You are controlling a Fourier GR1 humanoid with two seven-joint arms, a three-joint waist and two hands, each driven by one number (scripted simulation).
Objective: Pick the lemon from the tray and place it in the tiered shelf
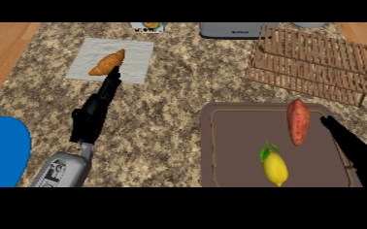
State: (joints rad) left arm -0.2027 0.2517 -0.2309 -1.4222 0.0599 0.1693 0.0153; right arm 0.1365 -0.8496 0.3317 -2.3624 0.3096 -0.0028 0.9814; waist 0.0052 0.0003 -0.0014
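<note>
Lying near the front of the brown tray (215, 145), the lemon (275, 167) waits with its green leaf up, and a sweet potato (298, 122) lies just behind it, so nothing has been picked yet. The right robot hand (344, 140) comes in over the tray's right edge with straight fingers that hold nothing, near the sweet potato but not touching it. The left robot hand (97, 109) stretches out flat toward a croissant (108, 62) on a napkin (136, 58), while the wooden tiered shelf (308, 63) sits behind the tray on the counter (172, 92).
</note>
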